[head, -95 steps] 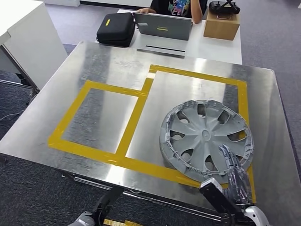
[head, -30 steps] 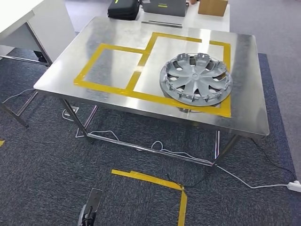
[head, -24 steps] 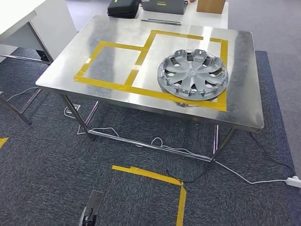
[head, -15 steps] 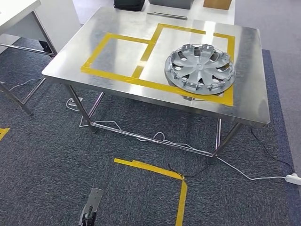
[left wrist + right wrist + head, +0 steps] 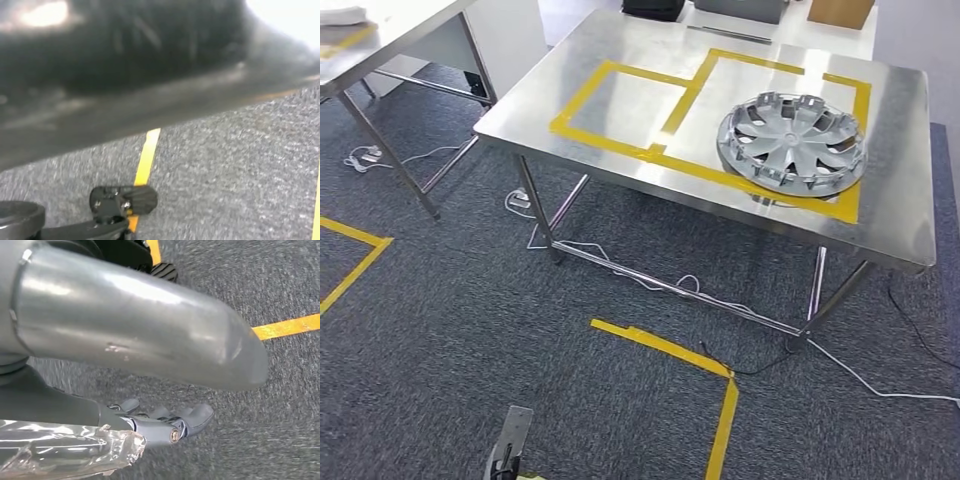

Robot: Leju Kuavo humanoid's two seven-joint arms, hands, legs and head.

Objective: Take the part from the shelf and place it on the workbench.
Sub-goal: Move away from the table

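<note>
1. On the steel workbench (image 5: 901, 200), toward its right end, the grey hubcap (image 5: 792, 142) lies flat, its near rim overlapping the yellow tape outline (image 5: 622, 145) marked on the top.
2. No hand touches the hubcap; both arms hang low, well apart from the bench.
3. The right hand (image 5: 166, 422) hangs over the dark carpet (image 5: 433, 350) with its fingers extended side by side and nothing in them (crinkled foil wraps the wrist behind it).
4. The left hand (image 5: 113, 202) is harder to read: a dark fingertip shows above a yellow floor line, but the picture is blurred and I cannot tell whether the fingers are spread or curled.
5. Yellow tape on the floor (image 5: 697, 370) forms a corner in front of the bench, and white cables (image 5: 675, 290) trail under it.
6. A second table (image 5: 388, 40) stands off to the left.
</note>
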